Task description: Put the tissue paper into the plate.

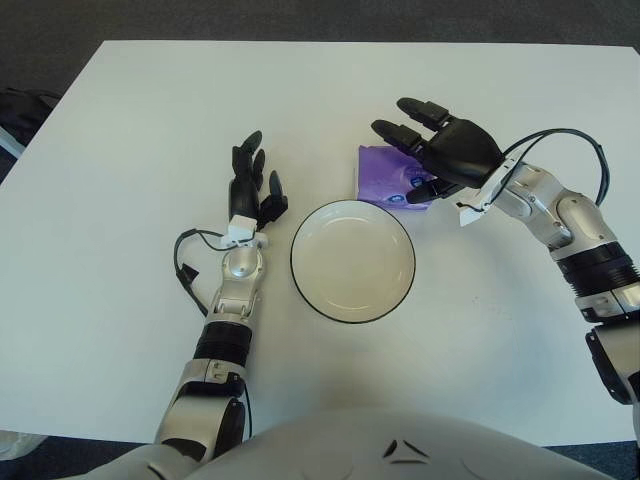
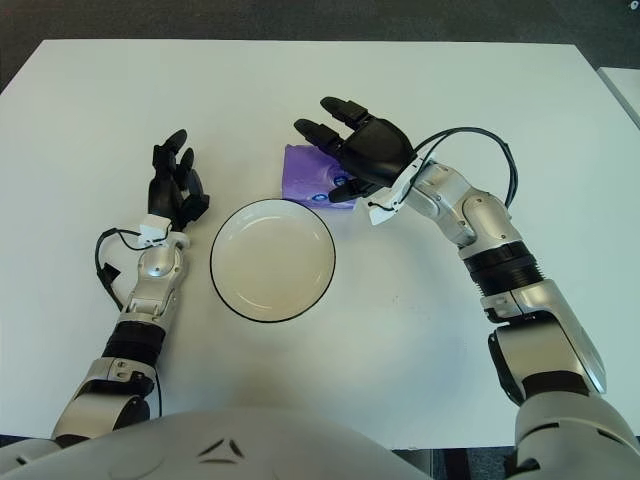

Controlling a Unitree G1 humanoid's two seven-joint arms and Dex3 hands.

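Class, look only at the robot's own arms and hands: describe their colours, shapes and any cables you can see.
Both arms are silver, jointed segments with black ribbed bands. The left hand and right hand are black with segmented fingers. White brackets sit at the wrists. A thin black cable loops beside each forearm.
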